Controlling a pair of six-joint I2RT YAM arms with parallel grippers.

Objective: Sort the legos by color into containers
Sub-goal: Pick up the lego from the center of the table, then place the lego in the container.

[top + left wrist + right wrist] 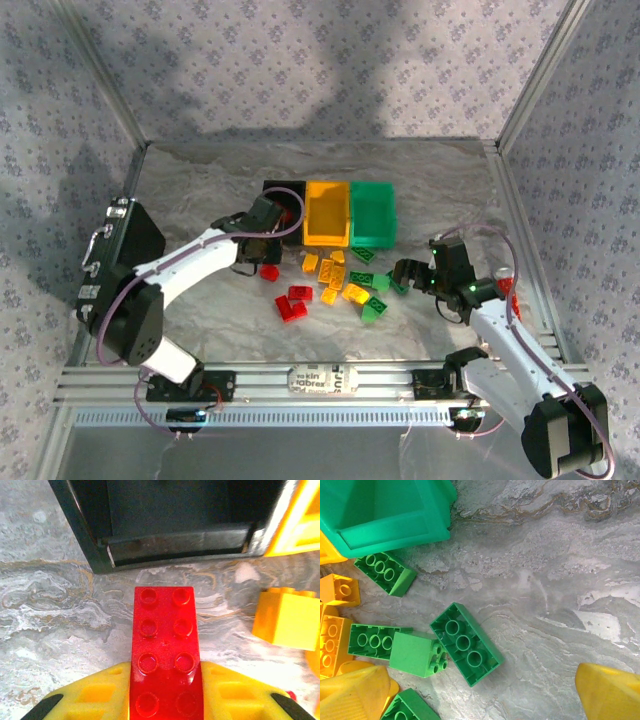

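Marbled table (pixel 200 190), left wrist: clamped red lego (pixel 165 650), right: green legos (pixel 465 642)

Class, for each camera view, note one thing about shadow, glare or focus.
Top external: broad soft shadows on the back wall. Left wrist: orange bin washed out by glare, red brick sharp. Right wrist: fingers blurred, green bricks crisp.

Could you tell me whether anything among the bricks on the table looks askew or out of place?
Nothing looks damaged or spilled. One long green plastic brick near the green rectangular plastic bin lies upside down, with its hollow underside facing up. Beside it, a green cube-shaped brick lies tipped on its side, studs pointing sideways.
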